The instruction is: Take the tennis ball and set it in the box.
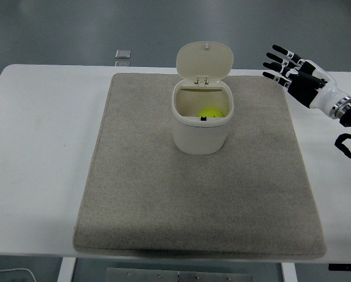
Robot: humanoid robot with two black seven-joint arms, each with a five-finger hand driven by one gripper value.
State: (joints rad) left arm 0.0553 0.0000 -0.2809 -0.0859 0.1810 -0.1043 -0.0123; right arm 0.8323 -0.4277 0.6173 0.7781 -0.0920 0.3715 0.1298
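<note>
A yellow-green tennis ball [210, 113] lies inside a cream box [201, 130] that stands on the grey mat, its hinged lid [204, 61] standing open at the back. My right hand [284, 66] is at the far right, above the mat's back right corner and well apart from the box. Its fingers are spread and it holds nothing. The left arm is out of view.
The grey mat [164, 194] covers the middle of the white table [40, 147]. A small square silver object [122, 54] lies at the table's far edge, behind the mat's back left corner.
</note>
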